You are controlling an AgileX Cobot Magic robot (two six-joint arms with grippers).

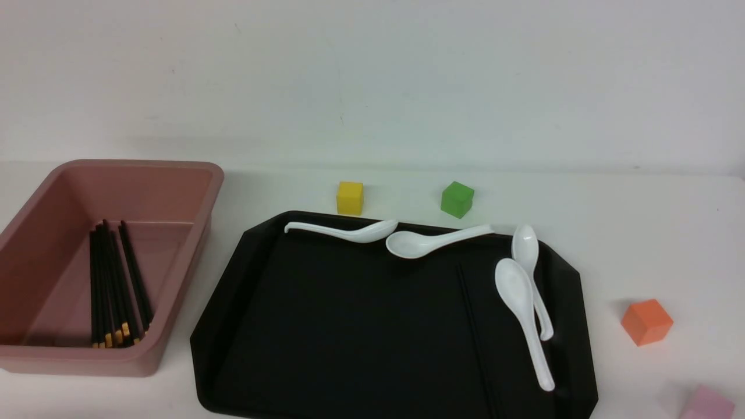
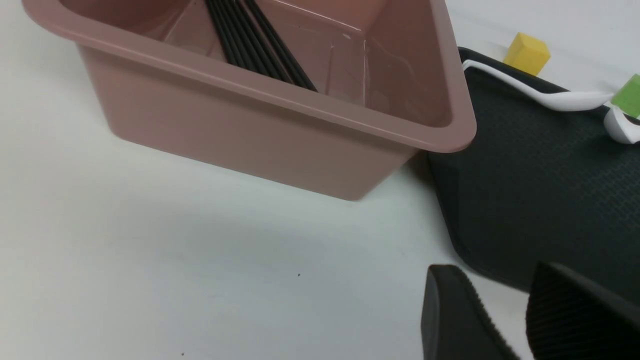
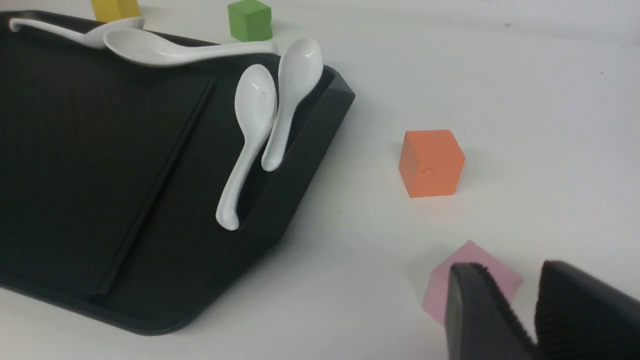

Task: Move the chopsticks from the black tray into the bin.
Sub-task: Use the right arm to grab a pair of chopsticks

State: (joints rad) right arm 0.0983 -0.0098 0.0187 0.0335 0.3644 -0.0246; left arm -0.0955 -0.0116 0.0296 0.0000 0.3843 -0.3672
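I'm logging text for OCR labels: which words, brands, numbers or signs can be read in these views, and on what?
None: no text, label, number or sign shows on the bin, the black tray, the chopsticks, the white spoons, or the yellow cube, green cube, orange cube and pink cube.

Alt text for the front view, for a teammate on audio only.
A pink bin on the left holds a bundle of black chopsticks; beside it, a black tray carries four white spoons and loose chopsticks, count unclear. Coloured blocks sit behind and right of it.
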